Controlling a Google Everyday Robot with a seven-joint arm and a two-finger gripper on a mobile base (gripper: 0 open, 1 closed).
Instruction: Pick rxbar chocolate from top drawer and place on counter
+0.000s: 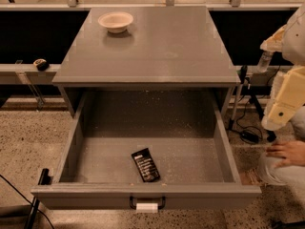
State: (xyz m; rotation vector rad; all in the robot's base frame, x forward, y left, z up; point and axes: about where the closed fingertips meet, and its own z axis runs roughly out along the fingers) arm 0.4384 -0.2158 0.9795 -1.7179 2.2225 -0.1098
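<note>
The rxbar chocolate [146, 164] is a flat black wrapped bar with pale lettering. It lies on the speckled floor of the open top drawer [76, 142], near the front wall and a little left of centre, angled slightly. The drawer is pulled far out, with its dark handle [147, 202] and white tag at the front. The counter [157, 51] is the grey top above it. My arm's cream-coloured links [286, 99] are at the right edge. The gripper [265, 61] hangs there beside the counter's right side, far from the bar and holding nothing that shows.
A pale round bowl [116, 21] stands on the counter's back left. A person's hand and knee [286, 152] are at the right, beside the drawer. Cables and a stand's legs [248, 123] lie on the floor to the right. A dark post [38, 194] stands at the drawer's front left.
</note>
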